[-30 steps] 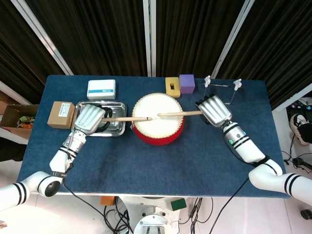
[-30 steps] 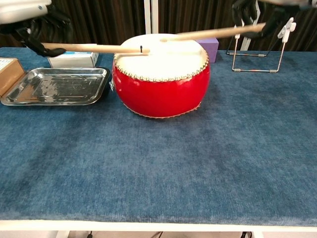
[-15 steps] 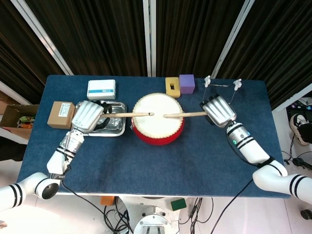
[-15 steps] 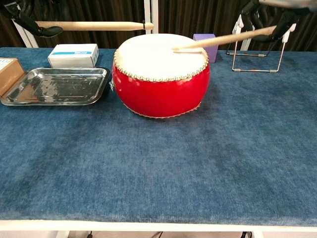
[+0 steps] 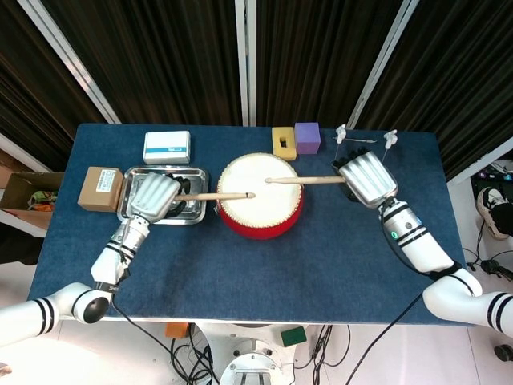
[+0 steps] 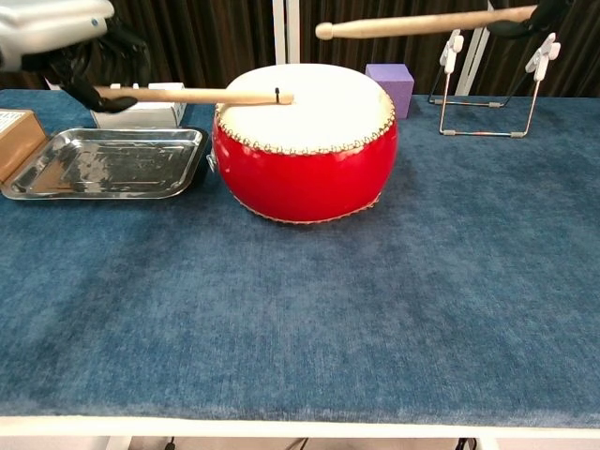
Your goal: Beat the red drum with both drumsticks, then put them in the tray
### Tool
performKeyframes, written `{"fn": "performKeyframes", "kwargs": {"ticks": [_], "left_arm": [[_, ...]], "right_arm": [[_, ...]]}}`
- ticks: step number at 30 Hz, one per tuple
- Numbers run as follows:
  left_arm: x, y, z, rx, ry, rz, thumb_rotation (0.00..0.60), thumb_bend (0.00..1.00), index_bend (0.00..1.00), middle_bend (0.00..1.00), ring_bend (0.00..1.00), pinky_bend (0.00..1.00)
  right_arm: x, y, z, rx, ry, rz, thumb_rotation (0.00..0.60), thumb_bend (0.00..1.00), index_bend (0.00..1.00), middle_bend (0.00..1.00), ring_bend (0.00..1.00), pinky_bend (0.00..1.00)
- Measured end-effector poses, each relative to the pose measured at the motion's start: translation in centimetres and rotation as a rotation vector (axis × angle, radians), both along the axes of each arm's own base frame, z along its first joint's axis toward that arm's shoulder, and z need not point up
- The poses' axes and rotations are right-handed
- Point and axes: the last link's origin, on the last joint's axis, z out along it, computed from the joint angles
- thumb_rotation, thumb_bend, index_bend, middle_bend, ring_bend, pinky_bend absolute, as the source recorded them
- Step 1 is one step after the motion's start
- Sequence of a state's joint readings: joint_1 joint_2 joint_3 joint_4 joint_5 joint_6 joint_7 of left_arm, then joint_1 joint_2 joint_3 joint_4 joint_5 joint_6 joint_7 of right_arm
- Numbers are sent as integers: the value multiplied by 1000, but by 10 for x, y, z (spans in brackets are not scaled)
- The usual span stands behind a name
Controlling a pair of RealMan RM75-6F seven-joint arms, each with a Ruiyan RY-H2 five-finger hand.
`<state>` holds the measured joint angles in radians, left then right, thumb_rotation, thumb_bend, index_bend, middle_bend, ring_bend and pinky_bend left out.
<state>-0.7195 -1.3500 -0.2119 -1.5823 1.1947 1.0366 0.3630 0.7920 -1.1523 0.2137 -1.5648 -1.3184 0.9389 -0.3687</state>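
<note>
The red drum (image 5: 260, 195) (image 6: 305, 145) with a pale skin stands mid-table. My left hand (image 5: 153, 197) (image 6: 66, 42) hovers over the steel tray (image 5: 191, 215) (image 6: 103, 161) and grips a wooden drumstick (image 5: 212, 196) (image 6: 192, 95) whose tip lies down on the drum skin. My right hand (image 5: 368, 178) (image 6: 539, 11), to the right of the drum, holds the other drumstick (image 5: 304, 180) (image 6: 417, 23), lifted well above the skin in the chest view.
A white box (image 5: 167, 147) and a cardboard box (image 5: 100, 188) lie near the tray. A yellow block (image 5: 283, 140) and a purple block (image 5: 307, 136) sit behind the drum. A wire stand (image 6: 487, 84) is at the back right.
The left drumstick has dropped from its raised position onto the drum skin. The right drumstick has risen off the skin, and the right hand has moved up with it.
</note>
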Motion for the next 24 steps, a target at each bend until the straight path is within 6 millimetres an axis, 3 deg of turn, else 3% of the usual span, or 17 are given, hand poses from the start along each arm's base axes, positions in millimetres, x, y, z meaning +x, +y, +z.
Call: {"fn": "performKeyframes", "kwargs": {"ticks": [7, 10, 13, 20, 24], "left_arm": [[8, -15, 33, 62, -52, -47, 600, 552, 675, 639, 535, 654], [0, -17, 39, 77, -59, -30, 600, 552, 675, 638, 535, 651], [-13, -14, 44, 91, -56, 6, 600, 552, 675, 638, 535, 649], [-58, 6, 51, 134, -25, 100, 600, 551, 675, 636, 532, 643], [-79, 18, 47, 140, 7, 134, 600, 552, 675, 624, 528, 640]], "right_arm": [[-17, -7, -35, 60, 102, -46, 600, 778, 799, 685, 446, 492], [-18, -6, -37, 54, 94, -47, 600, 778, 799, 685, 447, 491], [-15, -3, -22, 20, 23, -37, 600, 778, 799, 685, 446, 491], [-23, 20, 39, -83, -121, -4, 600, 778, 799, 685, 444, 491], [-33, 34, 56, -101, -155, -11, 600, 778, 798, 685, 443, 491]]}}
